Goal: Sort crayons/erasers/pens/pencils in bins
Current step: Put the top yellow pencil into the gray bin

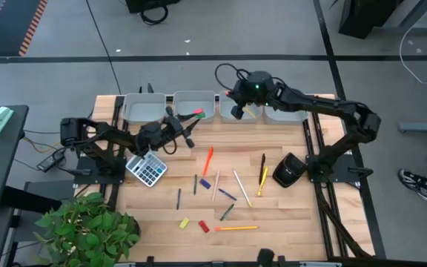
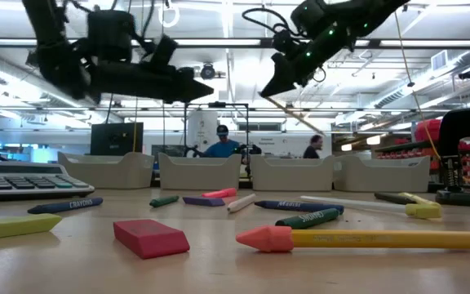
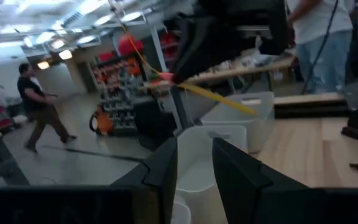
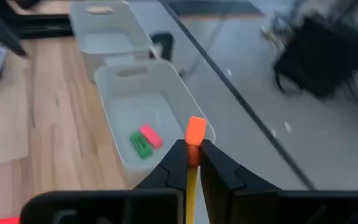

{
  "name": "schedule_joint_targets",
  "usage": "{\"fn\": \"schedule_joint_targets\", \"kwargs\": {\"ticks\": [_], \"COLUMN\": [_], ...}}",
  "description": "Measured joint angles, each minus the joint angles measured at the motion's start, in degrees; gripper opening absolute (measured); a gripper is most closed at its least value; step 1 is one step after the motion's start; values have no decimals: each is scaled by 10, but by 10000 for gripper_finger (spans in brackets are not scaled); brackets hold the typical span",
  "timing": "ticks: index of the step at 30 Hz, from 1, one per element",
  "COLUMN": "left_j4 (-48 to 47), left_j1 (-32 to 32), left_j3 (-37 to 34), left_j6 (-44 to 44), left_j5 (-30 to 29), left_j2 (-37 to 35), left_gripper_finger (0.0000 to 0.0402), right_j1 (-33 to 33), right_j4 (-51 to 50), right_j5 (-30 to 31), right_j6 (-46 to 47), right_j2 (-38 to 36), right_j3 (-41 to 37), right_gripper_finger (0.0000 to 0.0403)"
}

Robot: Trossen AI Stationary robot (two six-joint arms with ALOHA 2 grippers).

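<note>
A red eraser point(image 2: 151, 237) and a fat yellow pencil with an orange rubber end lay nearest the low camera on the wooden table point(image 1: 288, 215), with blue, green and pale crayons scattered behind them. Over the back row of four light-grey bins point(image 1: 195, 106), my right gripper point(image 4: 192, 163) was clamped on a pencil point(image 4: 193, 163), a thin yellow stick with an orange rubber end poking up just past my fingertips. From the low view the pencil slanted down out of my jaws, well above the table. I held it high over the third bin from the left point(image 1: 245, 108), as the overhead view showed. The bin beside it point(image 4: 143, 109) already held two erasers, one green point(image 4: 141, 146) and one pink point(image 4: 150, 135), lying side by side and touching near one wall. My left gripper point(image 1: 186, 134) hovered in front of the two left-hand bins, its fingers point(image 3: 164, 168) standing a little apart with nothing between them. Just beside that arm a grey calculator point(image 1: 147, 170) sat on the table. More pencils and crayons lay loose across the middle of the table: an orange one point(image 1: 207, 158), a pale one point(image 1: 241, 185), a yellow one point(image 1: 262, 180). A yellow eraser point(image 1: 184, 222) and the red one rested near the front edge. People stood in the room beyond the table, too far off to make out more
</note>
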Motion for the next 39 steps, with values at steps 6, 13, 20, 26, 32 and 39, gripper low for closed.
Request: {"fn": "schedule_joint_targets", "kwargs": {"ticks": [6,13,20,26,32,39], "left_j4": [-169,-339,-340,-371,-421,-408], "left_j1": [18,32,67,80,95,100], "left_j3": [82,171,225,226,226,226], "left_j6": [-47,-28,-35,-45,-82,-80], "left_j5": [52,57,88,98,85,46], "left_j2": [0,0,0,0,0,0], "left_gripper_finger": [122,132,124,117,118,111], "right_j1": [-28,-77,-106,-132,-155,-155], "right_j4": [59,139,120,89,70,58], "right_j5": [-16,-122,-164,-162,-163,-177], "right_j6": [-85,-101,-120,-53,-19,-22], "right_j2": [44,105,129,147,163,172], "right_j3": [0,0,0,0,0,0], "right_gripper_finger": [31,31,31,34,63,103]}}
